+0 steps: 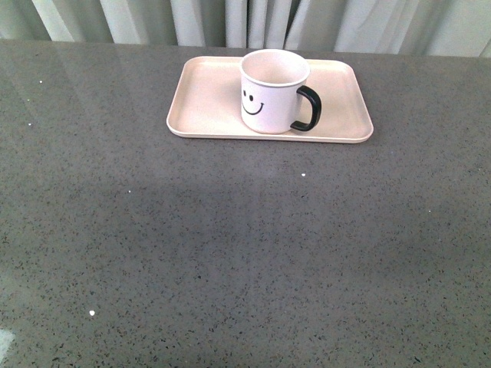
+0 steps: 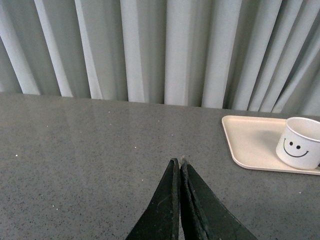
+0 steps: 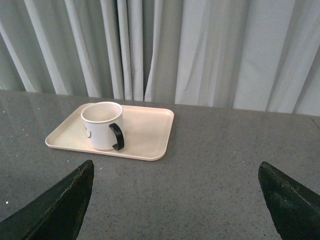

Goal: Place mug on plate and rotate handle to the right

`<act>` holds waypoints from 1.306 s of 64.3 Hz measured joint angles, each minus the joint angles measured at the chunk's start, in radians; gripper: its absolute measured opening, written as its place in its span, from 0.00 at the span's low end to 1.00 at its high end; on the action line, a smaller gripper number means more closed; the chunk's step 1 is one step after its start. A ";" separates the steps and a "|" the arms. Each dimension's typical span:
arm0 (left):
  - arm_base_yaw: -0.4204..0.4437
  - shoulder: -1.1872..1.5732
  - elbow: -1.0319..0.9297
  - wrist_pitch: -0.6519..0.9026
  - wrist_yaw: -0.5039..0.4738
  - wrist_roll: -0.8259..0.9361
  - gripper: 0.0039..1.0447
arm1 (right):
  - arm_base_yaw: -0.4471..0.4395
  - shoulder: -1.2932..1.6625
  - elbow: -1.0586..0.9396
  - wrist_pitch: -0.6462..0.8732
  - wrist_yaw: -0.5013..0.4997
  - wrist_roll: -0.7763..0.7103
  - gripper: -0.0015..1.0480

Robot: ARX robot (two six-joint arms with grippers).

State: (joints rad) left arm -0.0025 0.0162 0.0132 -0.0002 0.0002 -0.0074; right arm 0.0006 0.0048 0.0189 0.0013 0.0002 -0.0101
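The white mug (image 1: 270, 92) with a black smiley face stands upright on the pale pink-beige plate (image 1: 205, 100) at the far middle of the table. Its black handle (image 1: 309, 108) points right in the front view. No arm shows in the front view. In the left wrist view my left gripper (image 2: 178, 161) is shut and empty, well away from the mug (image 2: 300, 142) and the plate (image 2: 250, 137). In the right wrist view my right gripper (image 3: 176, 167) is open and empty, back from the plate (image 3: 145, 131), the mug (image 3: 101, 125) and the handle (image 3: 117, 136).
The grey speckled table (image 1: 230, 253) stretches wide around the plate. Pale grey curtains (image 1: 253, 19) hang along its far edge and fill the background of both wrist views.
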 joint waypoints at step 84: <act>0.000 0.000 0.000 0.000 0.000 0.002 0.91 | -0.118 1.117 0.594 -0.031 -0.288 -0.293 0.91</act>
State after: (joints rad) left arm -0.0025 0.0158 0.0132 -0.0002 0.0002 -0.0051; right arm -0.1177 1.1213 0.6132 -0.0292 -0.2878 -0.3031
